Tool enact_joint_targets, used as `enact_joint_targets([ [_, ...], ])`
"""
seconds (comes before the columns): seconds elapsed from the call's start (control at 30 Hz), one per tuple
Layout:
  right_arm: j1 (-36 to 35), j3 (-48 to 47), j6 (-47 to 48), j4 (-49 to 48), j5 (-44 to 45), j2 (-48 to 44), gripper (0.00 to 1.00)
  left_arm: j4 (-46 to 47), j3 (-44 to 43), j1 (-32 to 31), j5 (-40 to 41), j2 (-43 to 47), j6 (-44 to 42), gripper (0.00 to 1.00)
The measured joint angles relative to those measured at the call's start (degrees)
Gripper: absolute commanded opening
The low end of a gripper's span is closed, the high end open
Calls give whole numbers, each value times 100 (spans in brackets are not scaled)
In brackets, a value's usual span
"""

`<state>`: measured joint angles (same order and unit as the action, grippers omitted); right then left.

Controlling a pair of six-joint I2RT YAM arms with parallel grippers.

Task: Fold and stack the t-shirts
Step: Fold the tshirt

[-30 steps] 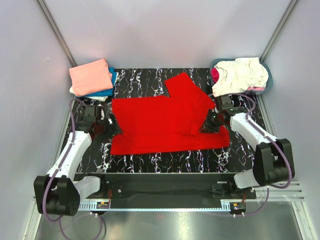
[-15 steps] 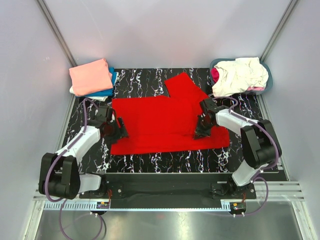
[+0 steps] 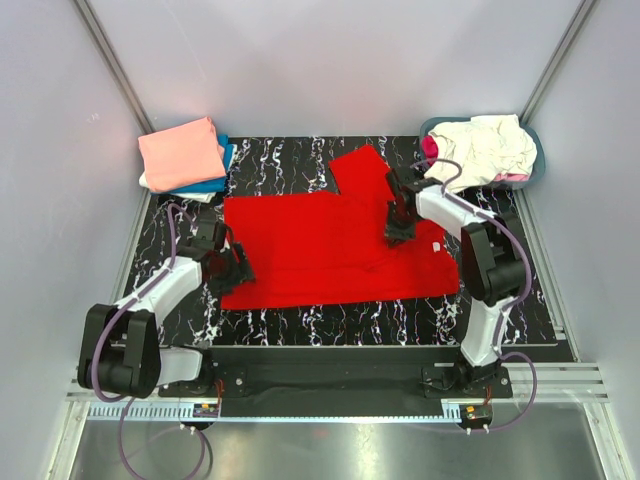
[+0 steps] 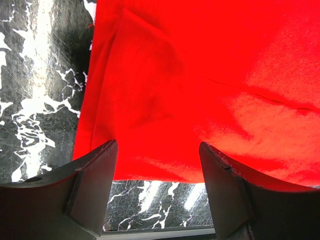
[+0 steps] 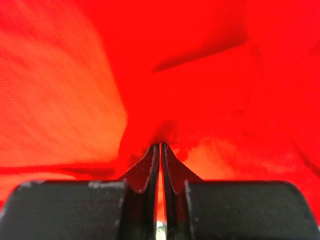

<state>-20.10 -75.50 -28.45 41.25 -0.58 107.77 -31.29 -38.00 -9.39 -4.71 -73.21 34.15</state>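
Note:
The bright red t-shirt lies spread on the black marbled mat, one sleeve pointing to the back. My right gripper is over the shirt's right part. In the right wrist view it is shut, pinching a small peak of the red cloth. My left gripper is at the shirt's left front corner. In the left wrist view it is open and empty, its fingers either side of the shirt's hem, just above it.
A stack of folded shirts, salmon-pink over blue and white, sits at the back left. A grey-blue basket at the back right holds crumpled cream and magenta shirts. Grey walls enclose the mat.
My right gripper moved from the shirt's right edge back and left onto the shirt, and the folded-over right part now lies flatter. My left gripper came down at the shirt's left front corner.

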Motion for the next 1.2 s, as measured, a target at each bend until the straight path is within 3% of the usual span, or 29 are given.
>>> enact_joint_targets([
  [0.23, 0, -1823, 455, 254, 109, 1091, 12, -527, -334, 0, -37, 365, -81, 73],
  [0.4, 13, -2472, 765, 365, 157, 1290, 55, -1158, -1137, 2, -17, 769, -509, 77],
  [0.5, 42, -2332, 887, 330, 269, 940, 60, -1392, -1473, 2, 160, 997, -890, 77],
  [0.63, 111, -1478, 887, 229, 444, -133, 56, -1565, -1508, 31, 293, 1239, -1156, 77],
  [0.83, 149, 188, 713, -101, 400, -1727, 38, -1582, -1460, 39, 398, 1366, -1231, 76],
  [1.0, 146, 922, 577, -267, 339, -1578, 20, -1591, -1397, 39, 492, 1478, -1231, 76],
  [1.2, 146, 994, 549, -413, 424, -999, 15, -1585, -1394, 39, 568, 1502, -1231, 75],
])
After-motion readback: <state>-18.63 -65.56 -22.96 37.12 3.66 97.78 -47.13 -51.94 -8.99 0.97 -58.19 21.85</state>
